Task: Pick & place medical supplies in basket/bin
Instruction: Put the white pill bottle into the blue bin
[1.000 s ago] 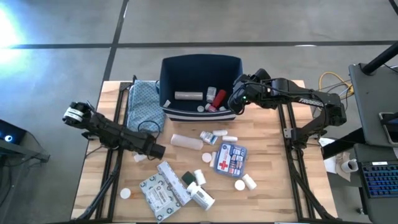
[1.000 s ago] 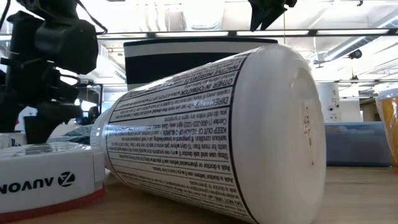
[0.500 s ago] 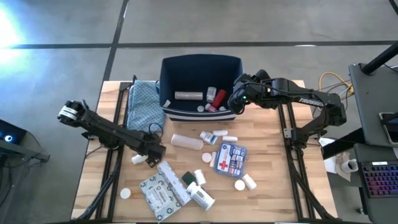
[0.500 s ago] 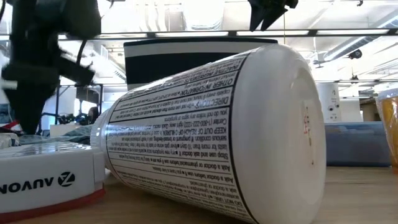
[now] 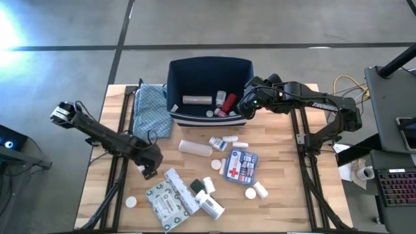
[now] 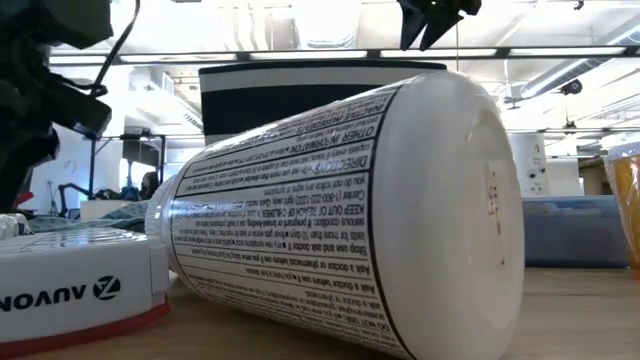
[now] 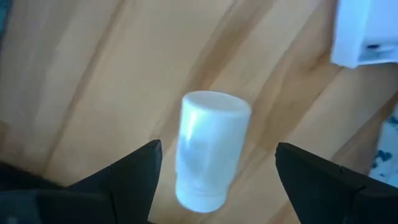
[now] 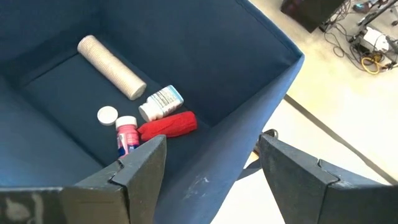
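Observation:
A small white bottle (image 7: 208, 149) lies on its side on the wood, near the table's left part. My left gripper (image 7: 217, 148) hangs over it, pointing down and open, a finger on either side and neither touching; in the high view it (image 5: 148, 166) is left of the printed packets (image 5: 170, 198). The dark navy bin (image 5: 208, 84) stands at the far middle and holds a beige roll (image 8: 111, 67), a red bottle (image 8: 168, 126) and small white bottles. My right gripper (image 8: 212, 140) is open above the bin's right wall (image 5: 246, 104), with nothing in it.
Loose supplies lie mid-table: a white tube (image 5: 195, 147), the first-aid box (image 5: 241, 165), several small bottles (image 5: 211, 205). A blue patterned cloth (image 5: 151, 110) lies left of the bin. In the low view a big white bottle (image 6: 350, 210) and a white box (image 6: 70, 275) fill the foreground.
My left gripper has gone toward the table's left and near edges, rising a little and rolling about its own axis, and now stands over the small white bottle. Its fingers have stayed open. The bottle has not moved.

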